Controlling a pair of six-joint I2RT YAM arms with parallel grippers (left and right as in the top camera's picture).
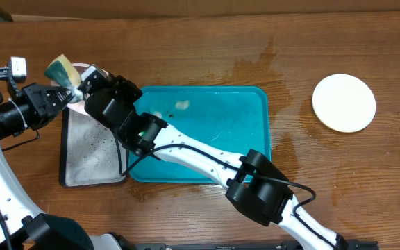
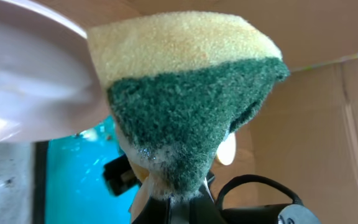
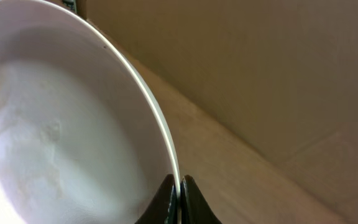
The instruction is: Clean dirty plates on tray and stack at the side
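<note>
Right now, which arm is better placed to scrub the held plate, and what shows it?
Left: the left gripper is shut on the sponge beside the plate; the right gripper only clamps the plate's rim.

Overhead: even, fairly bright light from above, soft short shadows, sharp throughout; wet sheen on table (image 1: 255,69), side plate (image 1: 344,103) near blown-out white. Left wrist: sponge (image 2: 185,93) close and crisp, everything behind it soft. Right wrist: held plate (image 3: 55,137) blurred, glare washing out its lower left; background out of focus.
</note>
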